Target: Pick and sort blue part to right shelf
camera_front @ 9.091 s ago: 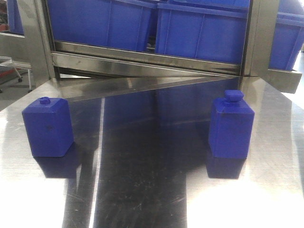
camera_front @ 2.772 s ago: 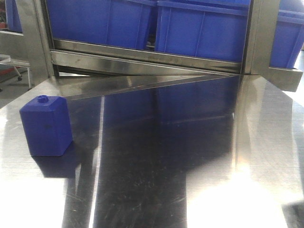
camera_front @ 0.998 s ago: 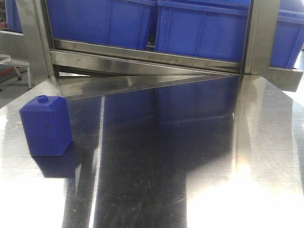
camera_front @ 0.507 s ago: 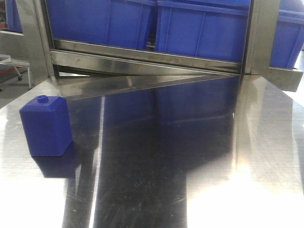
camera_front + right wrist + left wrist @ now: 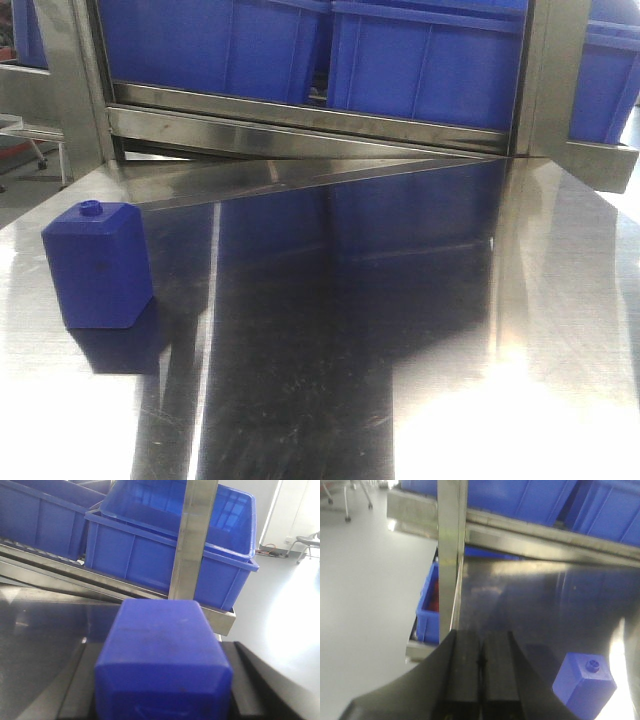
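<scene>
The blue part [image 5: 162, 650]: where is it found?

It is grasped in the right gripper [image 5: 162, 702] and held above the table [image 5: 40, 630]. Its squarish body fills the near middle of the right wrist view, and dark fingers [image 5: 252, 680] are seen at either side of it.

And how is the left gripper [image 5: 480, 665] set?

Its jaws are clenched flat together, so that only a thin seam is left. It is poised over the left part of the table.

What is carried by the surface?

One squat blue block [image 5: 98, 265] with a small round ring on top is stood upright at the near left. The steel top is brushed and finely scratched. White glare is thrown across its near side, and the blue of the bins is mirrored darkly down its middle.

What is seen farther out?

The right shelf [image 5: 195, 535] is set at the far side, just beyond the held part. It is framed by a steel upright and a sloping front rail and is loaded with large blue bins [image 5: 150, 555]. A pale grey floor is spread to the right, with a white wall and what looks like a chair [image 5: 307, 542] far off. To the left, more grey floor is shown, and a lower blue bin [image 5: 427, 605] is tucked beside a steel post [image 5: 451, 555].
</scene>
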Controlling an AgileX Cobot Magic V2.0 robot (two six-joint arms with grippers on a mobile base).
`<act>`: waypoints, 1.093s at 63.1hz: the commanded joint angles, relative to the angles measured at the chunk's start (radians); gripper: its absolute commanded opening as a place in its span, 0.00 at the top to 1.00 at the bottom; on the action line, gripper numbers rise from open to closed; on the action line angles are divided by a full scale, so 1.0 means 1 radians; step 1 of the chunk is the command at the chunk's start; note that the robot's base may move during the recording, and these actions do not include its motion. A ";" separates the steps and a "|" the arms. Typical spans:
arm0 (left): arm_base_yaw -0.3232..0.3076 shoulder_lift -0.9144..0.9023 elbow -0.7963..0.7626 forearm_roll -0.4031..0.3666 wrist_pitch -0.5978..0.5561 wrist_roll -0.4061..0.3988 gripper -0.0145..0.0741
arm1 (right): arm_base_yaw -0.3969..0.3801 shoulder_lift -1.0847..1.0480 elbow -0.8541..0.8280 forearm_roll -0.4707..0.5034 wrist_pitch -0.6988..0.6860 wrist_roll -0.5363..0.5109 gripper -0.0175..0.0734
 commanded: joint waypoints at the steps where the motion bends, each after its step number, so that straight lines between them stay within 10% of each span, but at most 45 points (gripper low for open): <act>1: -0.007 0.077 -0.070 -0.014 -0.037 -0.009 0.68 | -0.005 0.008 -0.027 0.000 -0.089 -0.007 0.34; 17: -0.011 0.268 -0.189 -0.014 0.083 -0.009 0.67 | -0.005 0.008 -0.027 0.000 -0.089 -0.007 0.34; 27: -0.050 0.380 -0.259 -0.014 0.130 -0.015 0.44 | -0.005 0.008 -0.027 0.000 -0.089 -0.007 0.34; 35: -0.115 0.447 -0.303 0.013 0.132 -0.078 0.31 | -0.005 0.008 -0.027 0.000 -0.089 -0.007 0.34; 69: -0.396 0.827 -0.592 0.196 0.376 -0.484 0.31 | -0.005 0.008 -0.027 0.000 -0.089 -0.007 0.34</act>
